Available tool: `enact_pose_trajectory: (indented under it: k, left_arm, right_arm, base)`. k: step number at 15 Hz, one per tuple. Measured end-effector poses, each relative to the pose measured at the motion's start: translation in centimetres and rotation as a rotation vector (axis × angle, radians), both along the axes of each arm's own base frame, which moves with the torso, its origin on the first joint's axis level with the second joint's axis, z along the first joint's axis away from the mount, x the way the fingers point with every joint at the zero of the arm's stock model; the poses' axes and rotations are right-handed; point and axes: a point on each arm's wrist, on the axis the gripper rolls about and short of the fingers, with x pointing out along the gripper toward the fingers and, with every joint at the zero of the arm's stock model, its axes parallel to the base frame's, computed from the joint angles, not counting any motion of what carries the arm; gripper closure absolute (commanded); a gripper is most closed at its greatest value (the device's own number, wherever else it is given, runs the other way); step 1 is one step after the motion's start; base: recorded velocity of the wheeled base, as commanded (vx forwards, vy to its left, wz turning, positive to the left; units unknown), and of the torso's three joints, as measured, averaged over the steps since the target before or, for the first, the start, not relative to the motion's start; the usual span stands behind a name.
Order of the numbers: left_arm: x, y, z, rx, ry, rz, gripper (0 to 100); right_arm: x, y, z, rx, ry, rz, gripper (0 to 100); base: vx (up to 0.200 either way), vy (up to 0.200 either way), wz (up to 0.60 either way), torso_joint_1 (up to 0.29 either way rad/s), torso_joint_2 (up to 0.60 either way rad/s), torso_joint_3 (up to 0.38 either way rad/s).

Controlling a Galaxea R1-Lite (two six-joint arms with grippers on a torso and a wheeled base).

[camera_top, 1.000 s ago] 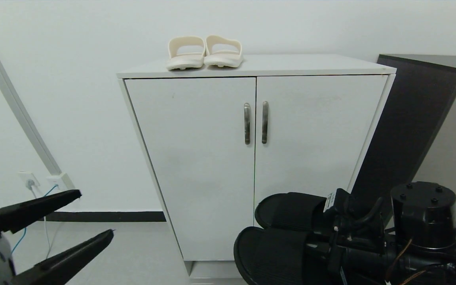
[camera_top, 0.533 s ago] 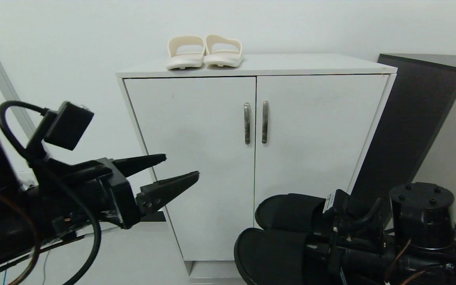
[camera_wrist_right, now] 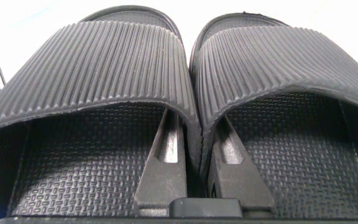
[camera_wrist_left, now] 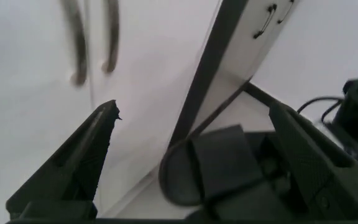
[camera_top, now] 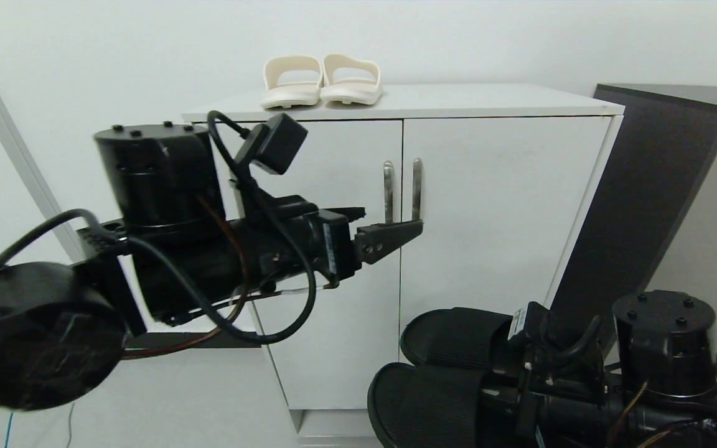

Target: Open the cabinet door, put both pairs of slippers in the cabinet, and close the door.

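Black slippers [camera_top: 439,386] sit pinched in our right hand [camera_wrist_right: 196,140], so our wide-open left hand [camera_top: 393,221] can grab the door handle [camera_top: 388,183] just ahead.

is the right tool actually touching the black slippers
Touching. The right wrist view shows the right tool with one finger inside each of the black slippers, clamping their adjoining side walls.

A tall dark grey cabinet with matt panel sides [camera_top: 638,205] stands at the right, against the plain white wall [camera_top: 116,56]. A pale grey flat strip [camera_top: 4,140] runs slanted up the wall's left part. A black skirting band [camera_top: 178,342] lines the wall's bottom edge, above the grey floor [camera_top: 209,398]. A thin blue cable [camera_top: 9,429] hangs near the floor's left edge.
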Motion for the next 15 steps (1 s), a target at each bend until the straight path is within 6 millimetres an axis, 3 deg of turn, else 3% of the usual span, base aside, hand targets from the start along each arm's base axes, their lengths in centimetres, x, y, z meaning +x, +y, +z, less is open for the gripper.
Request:
enact_pose_trajectory:
  k: [5,10,15]
  left_arm:
    - [5.0,-4.4,1.0,-0.120,0.078,-0.106,0]
    - [8.6,-4.7,0.1,-0.162,0.133,-0.095,0]
    - [9.6,-4.6,-0.4,-0.162,0.125,0.003,0]
  right_arm:
    - [0.0,0.0,-0.3,-0.009,0.009,-0.001,100]
    - [0.1,0.1,-0.5,-0.013,0.013,-0.001,100]
    - [0.2,0.1,-0.6,-0.015,0.014,0.000,100]
  base:
    - [0.000,0.000,0.00,0.000,0.00,0.000]
    - [0.000,0.000,0.00,0.000,0.00,0.000]
    - [0.000,0.000,0.00,0.000,0.00,0.000]
